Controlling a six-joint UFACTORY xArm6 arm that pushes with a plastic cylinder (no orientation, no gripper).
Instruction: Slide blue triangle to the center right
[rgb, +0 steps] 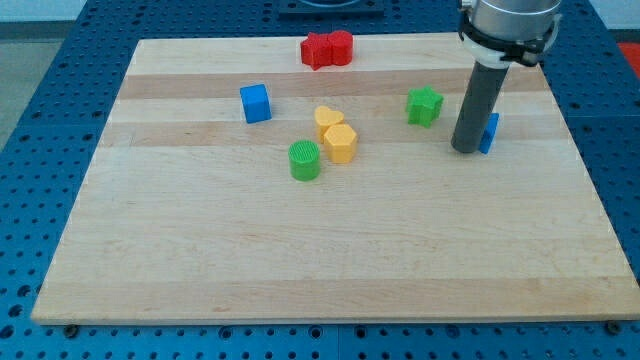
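The blue triangle lies at the view's right, mostly hidden behind my rod; only its right edge shows. My tip rests on the board right against the triangle's left side. The rod rises from there toward the view's top right.
A green star lies just left of the rod. A blue cube sits at the upper left. Two yellow blocks touch near the middle, with a green cylinder at their lower left. Two red blocks sit at the top edge.
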